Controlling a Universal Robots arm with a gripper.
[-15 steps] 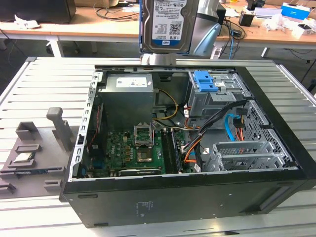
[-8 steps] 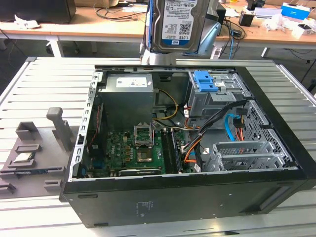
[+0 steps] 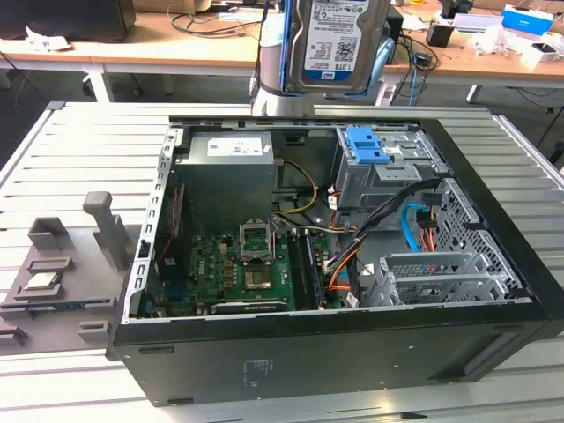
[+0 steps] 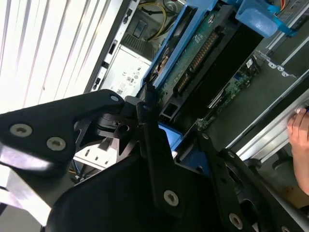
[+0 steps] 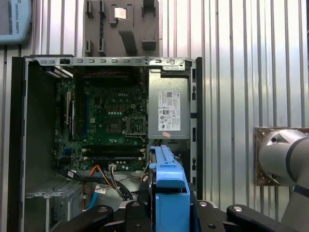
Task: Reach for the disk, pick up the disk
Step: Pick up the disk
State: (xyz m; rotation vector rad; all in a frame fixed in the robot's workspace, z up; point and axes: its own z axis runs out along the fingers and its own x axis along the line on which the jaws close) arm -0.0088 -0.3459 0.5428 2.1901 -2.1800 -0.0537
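The open black computer case (image 3: 335, 352) lies on its side, and the disk (image 3: 342, 40) is not inside it. The disk hangs upright above the case's far rim, its label facing the exterior camera, in front of the arm (image 3: 269, 53). In the first wrist view the disk's blue bracket (image 5: 169, 193) sits tight between the black jaws. I judge the jaws clenched on the disk, since nothing else holds it up. Both the reach and the pick-up look done. The disk is well apart from the grey drive cage (image 3: 370, 189), whose blue latch piece (image 3: 368, 145) sits on top.

The room is a workshop, with wooden desks (image 3: 159, 53) at the back carrying cables and boxes. The case rests on a desk (image 3: 79, 150) of pale slatted metal. On the exterior view's left, just beside the case, lies a grey moulded tray (image 3: 62, 282) with a small square chip (image 3: 42, 282) in one recess. A person's hand (image 4: 299, 137) shows in the second wrist view.
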